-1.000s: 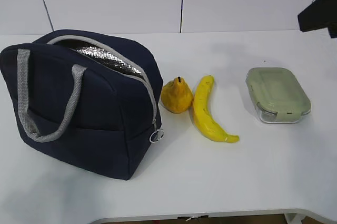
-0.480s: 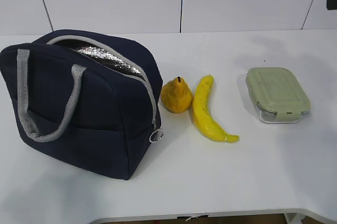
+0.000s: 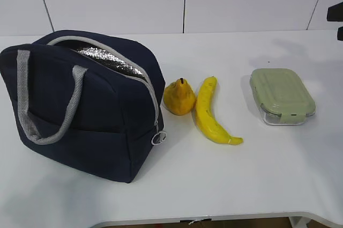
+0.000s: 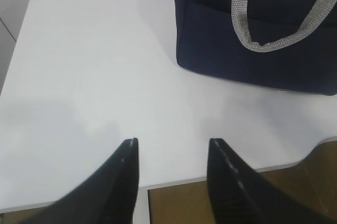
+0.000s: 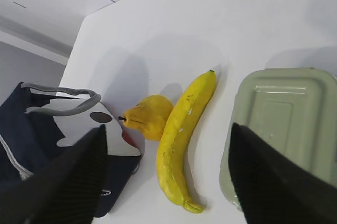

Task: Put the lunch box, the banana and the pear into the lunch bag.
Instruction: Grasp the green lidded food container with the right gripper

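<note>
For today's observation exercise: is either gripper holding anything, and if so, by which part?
Nothing is held. The left gripper is open over bare table; the right gripper is open to the right of the lunch box, touching nothing.

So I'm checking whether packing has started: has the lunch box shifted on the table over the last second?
No. The lunch box sits where it was, right of the banana, with the same gap between them; nothing touches it.

lunch bag [image 3: 86,104] left | pear [image 3: 179,97] beside it, touching banana [image 3: 210,112] | lunch box [image 3: 282,96] far right
</note>
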Controlling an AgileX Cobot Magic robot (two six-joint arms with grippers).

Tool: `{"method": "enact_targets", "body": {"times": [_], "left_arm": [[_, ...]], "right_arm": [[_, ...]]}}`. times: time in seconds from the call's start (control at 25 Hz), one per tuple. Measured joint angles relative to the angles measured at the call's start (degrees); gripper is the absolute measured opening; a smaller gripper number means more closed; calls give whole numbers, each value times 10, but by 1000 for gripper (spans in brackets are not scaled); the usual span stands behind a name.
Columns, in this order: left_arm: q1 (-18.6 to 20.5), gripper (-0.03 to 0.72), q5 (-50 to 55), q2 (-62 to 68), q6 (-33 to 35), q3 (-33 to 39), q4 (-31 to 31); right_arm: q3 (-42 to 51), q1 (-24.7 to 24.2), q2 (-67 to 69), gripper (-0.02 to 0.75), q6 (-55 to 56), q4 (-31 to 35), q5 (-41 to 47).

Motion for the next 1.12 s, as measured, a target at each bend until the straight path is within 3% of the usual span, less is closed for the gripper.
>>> {"method": "enact_targets", "body": {"times": [0.44, 0.76, 1.12], "left_arm": [[0, 305, 0, 0, 0, 0, 0], [0, 305, 0, 0, 0, 0, 0], [0, 305, 0, 0, 0, 0, 0]], "right_arm": [[28, -5, 72, 578, -81, 34, -5], [28, -44, 130, 578, -102, 81, -9], [28, -48, 220, 578, -109, 107, -16]]}}
